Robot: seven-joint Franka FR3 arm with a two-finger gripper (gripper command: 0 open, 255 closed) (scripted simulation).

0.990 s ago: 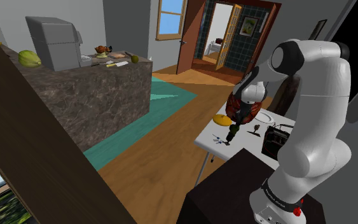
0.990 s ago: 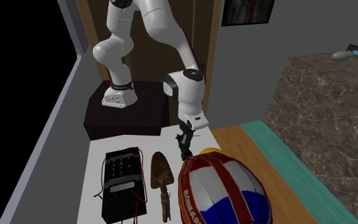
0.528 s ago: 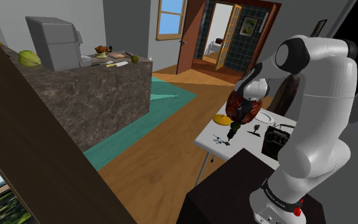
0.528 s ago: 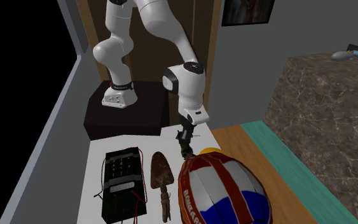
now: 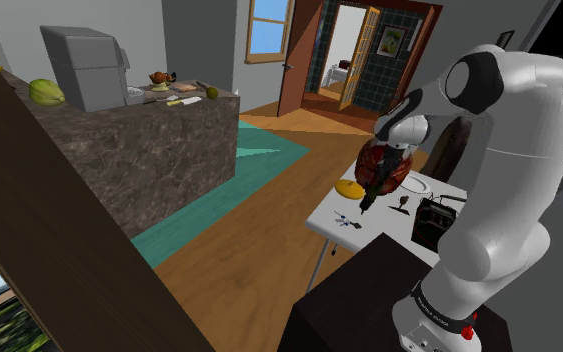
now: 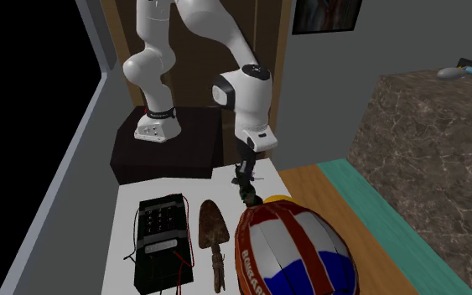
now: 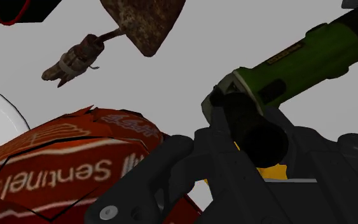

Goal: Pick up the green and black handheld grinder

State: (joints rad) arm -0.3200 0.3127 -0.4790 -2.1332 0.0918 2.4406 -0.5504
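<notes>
Grip check: clamping grinder by black head inside gripper, holding long green body angled away from helmet.

shoulder view: from behind the dark box stand, looking over the small white table. second exterior view: close, facing the white arm across that table. wrist view: along the black two-finger gripper, right against the green and black handheld grinder. all share the table.

The green grinder with a black head hangs tilted, clasped in the end effector.
</notes>
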